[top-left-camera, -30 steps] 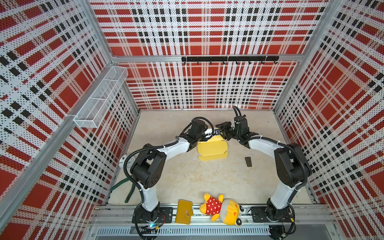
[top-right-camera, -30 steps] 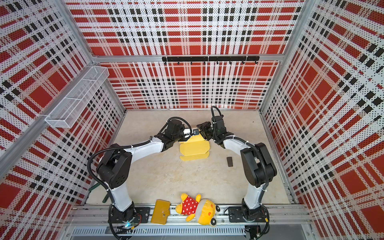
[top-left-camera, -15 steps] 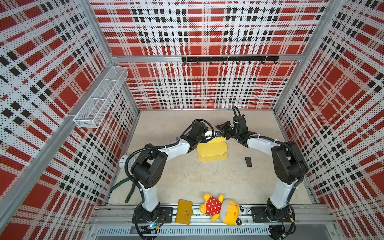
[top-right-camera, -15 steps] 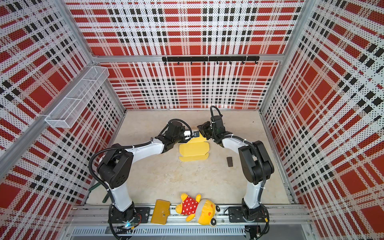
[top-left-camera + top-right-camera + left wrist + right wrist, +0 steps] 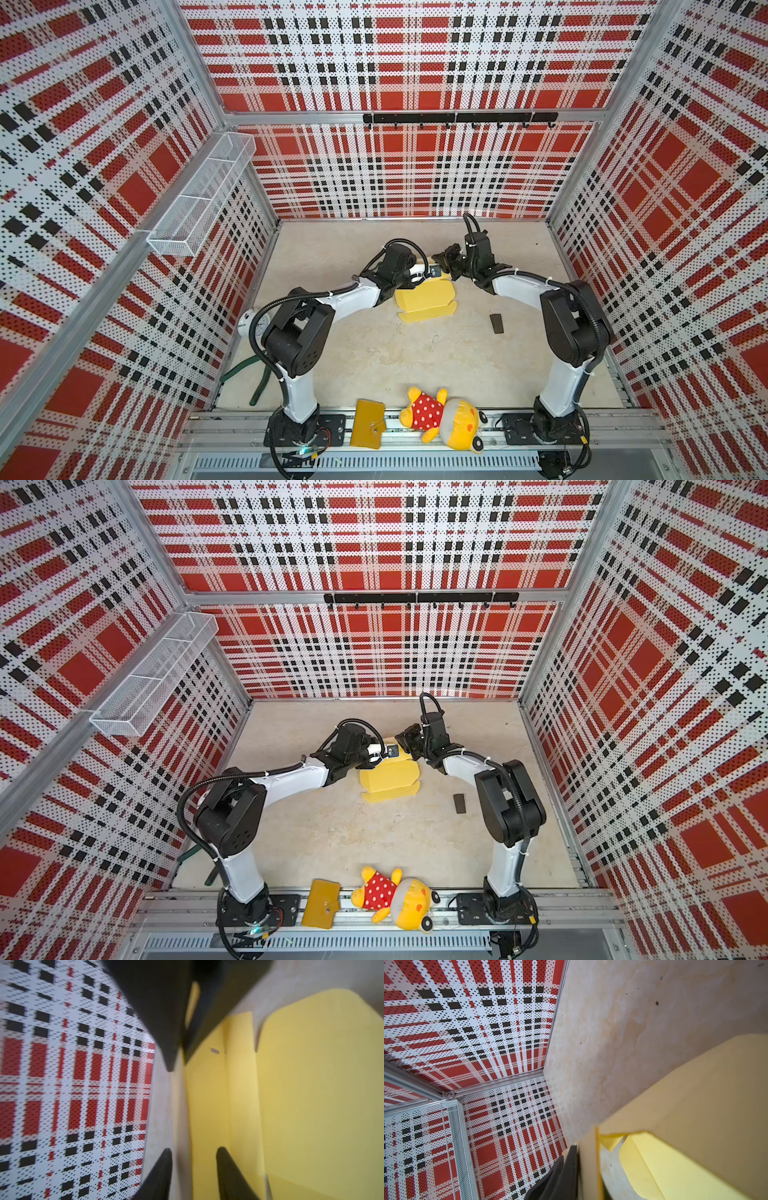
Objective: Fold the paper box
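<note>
In both top views I see the paper box lying on the beige table between my two arms, toward the back. It is pale yellow thin cardboard, half folded, a broad panel over a narrower strip with angled ends. My left claw and right claw sit close together at its far edge. On the left wrist camera the paper box shows creased panels and a round-cornered flap. The left claw has its jaws standing apart with a panel's edge running between them, while the right claw opposite pinches a yellow sliver. On the right wrist camera the right claw is clamped tight at an upright flap of the paper box, beside a brighter folded tab.
</note>
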### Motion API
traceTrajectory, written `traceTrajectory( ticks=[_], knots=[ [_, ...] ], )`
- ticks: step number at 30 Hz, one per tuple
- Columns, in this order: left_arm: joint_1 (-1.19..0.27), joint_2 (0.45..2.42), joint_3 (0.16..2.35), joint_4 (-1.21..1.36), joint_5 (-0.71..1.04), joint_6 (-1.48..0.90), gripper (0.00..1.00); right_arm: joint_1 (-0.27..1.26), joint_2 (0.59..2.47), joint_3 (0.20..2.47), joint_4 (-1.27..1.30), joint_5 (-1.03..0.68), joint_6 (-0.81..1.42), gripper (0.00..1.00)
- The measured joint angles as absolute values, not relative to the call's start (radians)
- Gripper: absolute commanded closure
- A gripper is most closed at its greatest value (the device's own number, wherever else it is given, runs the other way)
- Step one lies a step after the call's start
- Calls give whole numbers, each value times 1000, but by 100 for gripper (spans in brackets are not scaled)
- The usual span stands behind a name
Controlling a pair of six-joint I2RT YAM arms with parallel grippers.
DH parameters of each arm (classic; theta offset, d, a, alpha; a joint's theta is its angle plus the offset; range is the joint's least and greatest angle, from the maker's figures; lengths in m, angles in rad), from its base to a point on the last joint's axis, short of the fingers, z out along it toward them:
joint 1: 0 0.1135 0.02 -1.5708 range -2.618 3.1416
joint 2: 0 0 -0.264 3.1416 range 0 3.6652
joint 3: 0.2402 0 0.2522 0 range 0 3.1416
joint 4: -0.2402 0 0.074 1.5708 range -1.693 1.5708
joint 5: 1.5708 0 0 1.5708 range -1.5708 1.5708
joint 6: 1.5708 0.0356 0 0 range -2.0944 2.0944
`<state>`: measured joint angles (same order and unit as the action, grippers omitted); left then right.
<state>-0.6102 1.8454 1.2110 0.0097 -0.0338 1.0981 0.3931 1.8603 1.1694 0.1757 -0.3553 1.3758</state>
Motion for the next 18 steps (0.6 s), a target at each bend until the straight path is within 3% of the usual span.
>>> traceTrajectory(
  ticks=[2,4,11,18],
  knots=[
    [-606,1845,1283,-150,4,1076,25,392,1861,1169,176,-358,1375,92],
    [-598,1845,1385,-322,54,1041,18,391,1861,1169,177,-363,1373,93],
    [-535,1736,1651,-764,257,927,16,374,1860,1169,168,-402,1340,93],
    [-360,1644,1685,-891,389,787,15,354,1816,1156,116,-463,1292,93]
  ],
)
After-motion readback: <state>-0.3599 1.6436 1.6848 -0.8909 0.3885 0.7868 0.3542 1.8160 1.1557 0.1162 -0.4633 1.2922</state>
